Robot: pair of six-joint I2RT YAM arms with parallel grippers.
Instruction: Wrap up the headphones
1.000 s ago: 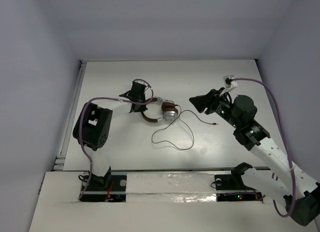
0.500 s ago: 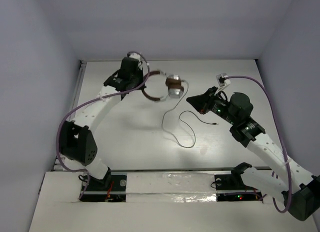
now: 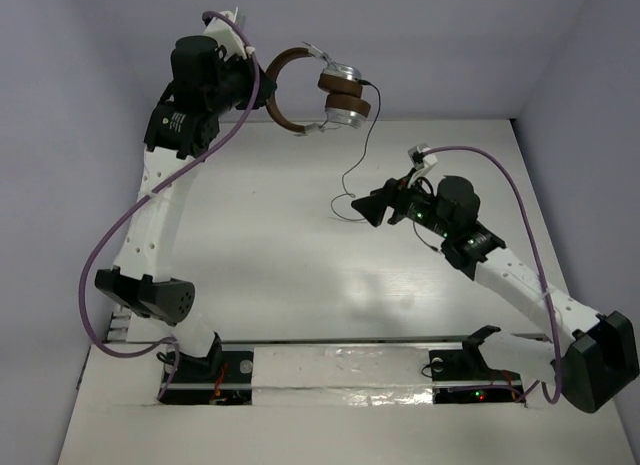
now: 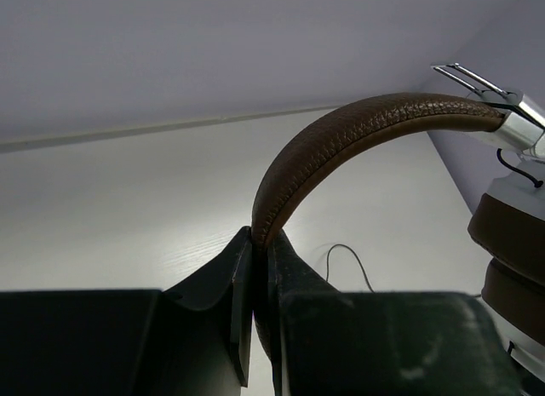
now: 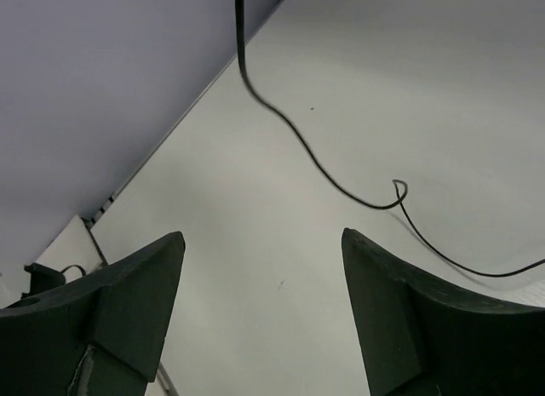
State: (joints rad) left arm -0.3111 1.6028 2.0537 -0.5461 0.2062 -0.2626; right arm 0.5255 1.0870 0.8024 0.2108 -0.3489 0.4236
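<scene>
Hanging high above the table [image 3: 250, 245], the headphones [image 3: 340, 85] are gripped by the left gripper [image 4: 260, 243], whose jaws are pressed together on the brown headband [image 4: 341, 140] with only the band's thickness between them. In the top view the band curves away from the gripper to the right, and the two silver earcups [image 3: 348, 110] sit at its far ends, one above the other. The thin dark cord [image 5: 302, 144] drops from the earcups towards the table and loops just in front of the right gripper [image 5: 262, 236]. That gripper stands wide apart with nothing between its fingers. The cord's lower loop seems to lie on the surface, though the views do not settle this.
</scene>
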